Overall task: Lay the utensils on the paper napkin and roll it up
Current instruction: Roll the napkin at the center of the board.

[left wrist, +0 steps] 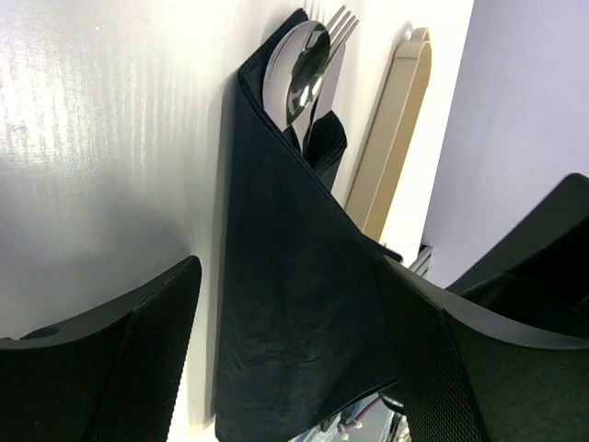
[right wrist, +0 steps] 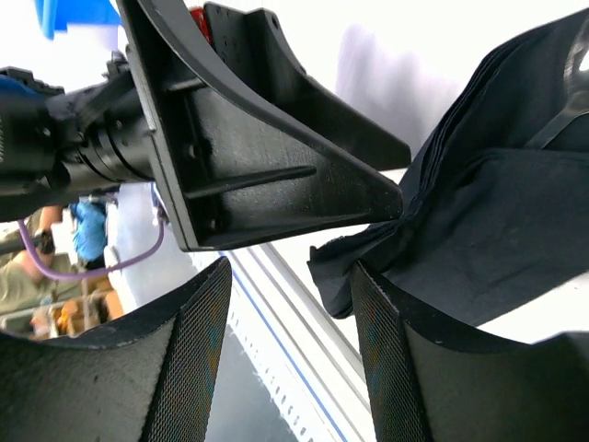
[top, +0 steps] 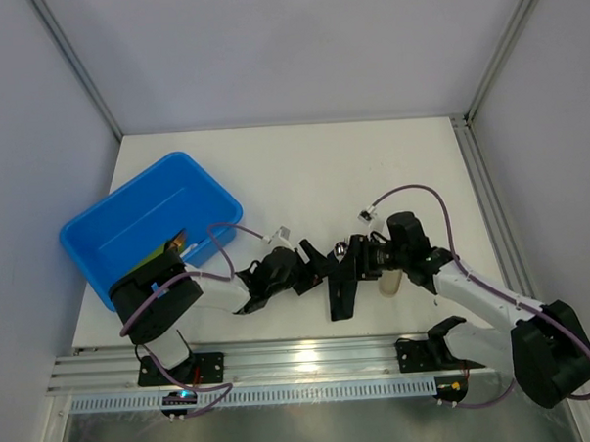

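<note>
Mid near edge of table (top: 371,169), napkin (left wrist: 267,203) wraps utensils (left wrist: 299,74); L gripper (left wrist: 287,276) spread wide astride it, R gripper (right wrist: 290,276) jaws apart alongside, neither gripping anything.

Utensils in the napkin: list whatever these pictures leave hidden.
- Utensils: left wrist view, handles wrapped inside the paper napkin; count unclear.
- Napkin's lower right: same view, behind the left gripper.
- Top view: utensils too small to tell apart.
- Right wrist view: utensils only partly in frame.

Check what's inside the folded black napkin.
A spoon bowl and fork tines poke out at the top end of the napkin. The fold covers their handles, so it's unclear whether another piece lies inside.
</note>
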### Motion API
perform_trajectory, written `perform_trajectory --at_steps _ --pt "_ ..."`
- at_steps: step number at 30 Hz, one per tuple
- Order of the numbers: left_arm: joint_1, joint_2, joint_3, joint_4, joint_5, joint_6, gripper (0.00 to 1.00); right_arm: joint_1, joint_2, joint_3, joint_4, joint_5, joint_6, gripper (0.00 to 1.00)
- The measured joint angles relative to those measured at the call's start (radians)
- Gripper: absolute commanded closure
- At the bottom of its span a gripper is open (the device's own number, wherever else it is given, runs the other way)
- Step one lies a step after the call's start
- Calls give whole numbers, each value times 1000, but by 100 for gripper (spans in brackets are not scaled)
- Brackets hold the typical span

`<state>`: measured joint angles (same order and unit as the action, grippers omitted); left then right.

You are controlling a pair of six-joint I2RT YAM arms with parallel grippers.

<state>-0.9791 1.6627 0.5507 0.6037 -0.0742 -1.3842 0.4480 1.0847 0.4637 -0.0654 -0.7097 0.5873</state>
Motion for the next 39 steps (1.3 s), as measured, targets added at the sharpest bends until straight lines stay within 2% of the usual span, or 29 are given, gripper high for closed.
perform_trajectory --at_steps 6,10,17,19,20,21,28,39 --pt "6 0 10 -17 0 -8 22 0 -174 21 -107 124 13 42" --pt "9 0 6 -16 0 -24 22 -17 -257 94 -250 295 23 46" --pt "11 0 -20 6 0 -44 22 -95 -245 114 -417 523 56 69" --pt "11 0 -24 14 0 -48 22 -106 -232 105 -435 548 60 84" --pt "11 0 -27 18 0 -49 22 -108 -219 100 -438 547 58 95" --pt "11 0 -29 21 0 -49 22 -108 -197 98 -436 540 51 96" --pt "12 2 -39 45 7 -53 25 -109 -6 16 -274 317 40 96" --pt "13 60 -40 141 27 -82 28 -99 95 -58 -56 167 62 96"
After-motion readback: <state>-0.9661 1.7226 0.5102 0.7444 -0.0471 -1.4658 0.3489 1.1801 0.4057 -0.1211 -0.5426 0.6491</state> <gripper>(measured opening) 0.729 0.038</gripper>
